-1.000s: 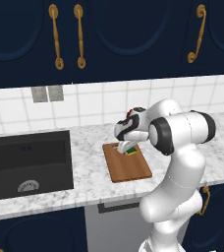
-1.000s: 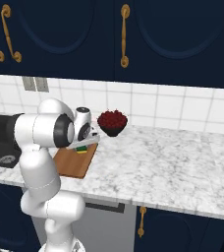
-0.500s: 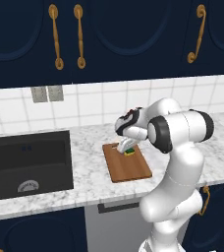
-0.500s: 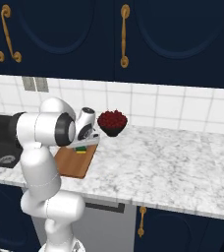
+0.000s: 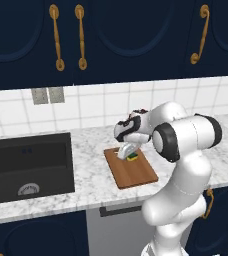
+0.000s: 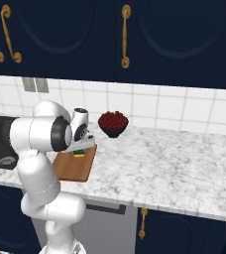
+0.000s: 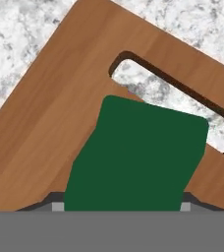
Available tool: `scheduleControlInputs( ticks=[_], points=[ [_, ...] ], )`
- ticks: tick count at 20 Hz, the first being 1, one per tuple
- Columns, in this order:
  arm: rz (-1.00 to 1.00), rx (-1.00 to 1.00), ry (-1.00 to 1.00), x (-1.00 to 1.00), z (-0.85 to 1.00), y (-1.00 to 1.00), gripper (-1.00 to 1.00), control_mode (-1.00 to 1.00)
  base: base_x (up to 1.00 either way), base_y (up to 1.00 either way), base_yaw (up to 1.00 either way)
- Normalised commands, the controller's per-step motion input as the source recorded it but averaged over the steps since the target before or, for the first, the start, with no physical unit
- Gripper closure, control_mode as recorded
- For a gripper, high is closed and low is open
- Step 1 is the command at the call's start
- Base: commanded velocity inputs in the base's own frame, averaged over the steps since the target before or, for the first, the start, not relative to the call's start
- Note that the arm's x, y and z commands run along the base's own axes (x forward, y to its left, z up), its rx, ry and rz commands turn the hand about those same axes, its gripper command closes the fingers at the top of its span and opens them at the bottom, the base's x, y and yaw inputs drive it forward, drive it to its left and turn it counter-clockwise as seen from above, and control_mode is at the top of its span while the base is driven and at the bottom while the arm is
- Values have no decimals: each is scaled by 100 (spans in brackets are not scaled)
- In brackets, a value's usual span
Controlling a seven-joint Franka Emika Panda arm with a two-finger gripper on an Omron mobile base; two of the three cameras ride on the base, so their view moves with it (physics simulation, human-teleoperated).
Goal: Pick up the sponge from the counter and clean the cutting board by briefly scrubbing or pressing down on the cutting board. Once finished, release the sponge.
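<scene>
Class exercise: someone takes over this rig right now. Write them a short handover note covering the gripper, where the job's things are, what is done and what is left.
Gripper: shut on the sponge, green side facing the hand camera.
Sponge sits at the cutting board, near its slot-handle end; whether it presses down cannot be told.
Board lies flat on the counter, right of the black sink.
Done: sponge picked up and brought to the board.
Left: finish a brief scrub or press, then release the sponge.

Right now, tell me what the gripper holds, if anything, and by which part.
The gripper holds the sponge by its two opposite sides, green layer facing the hand camera, over the handle end of the cutting board.
</scene>
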Motion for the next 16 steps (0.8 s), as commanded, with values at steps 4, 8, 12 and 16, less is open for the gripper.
scheduleControlInputs(
  ticks=[4,8,12,16],
  points=[
    [-1,-4,-4,-100,-14,6,100,-100,0,0,0],
    [0,0,-3,-100,-16,0,100,-100,0,0,0],
    [1,0,0,-82,-12,0,100,-100,0,0,0],
    [11,0,1,-23,-4,0,100,-100,0,0,0]
  ],
)
